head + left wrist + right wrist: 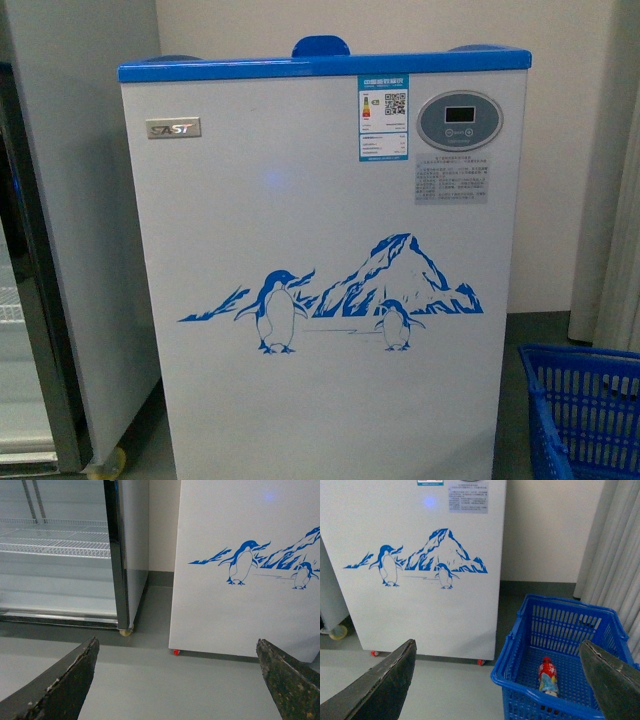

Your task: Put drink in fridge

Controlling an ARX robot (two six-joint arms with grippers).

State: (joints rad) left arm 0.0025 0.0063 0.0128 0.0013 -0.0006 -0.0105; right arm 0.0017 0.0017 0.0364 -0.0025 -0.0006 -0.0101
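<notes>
Both my claws are spread and empty. Left gripper (pixel 177 641) faces bare floor before the fridge (pixel 240 580). Right gripper (pixel 496 644) points toward the blue basket (pixel 555 625) beside the fridge. The drink (pixel 548 676) lies on its side inside. I judge the wide jaws are set for pickup.

A tall grey cabinet (pixel 85 200) with a dark-framed glass door stands on a smooth grey floor (pixel 165 680), with white wire shelves (pixel 55 542) inside it and a yellowish wheel (pixel 125 631) under its front corner. Behind the cabinet and on past its right side runs a plain off-white wall (pixel 570 150) with a dark strip (pixel 540 586) along its foot. Well to the right of the cabinet a blue plastic basket (pixel 575 351) sits on the floor, and farther right still hangs a pale pleated curtain (pixel 615 555); the light is soft and even.
</notes>
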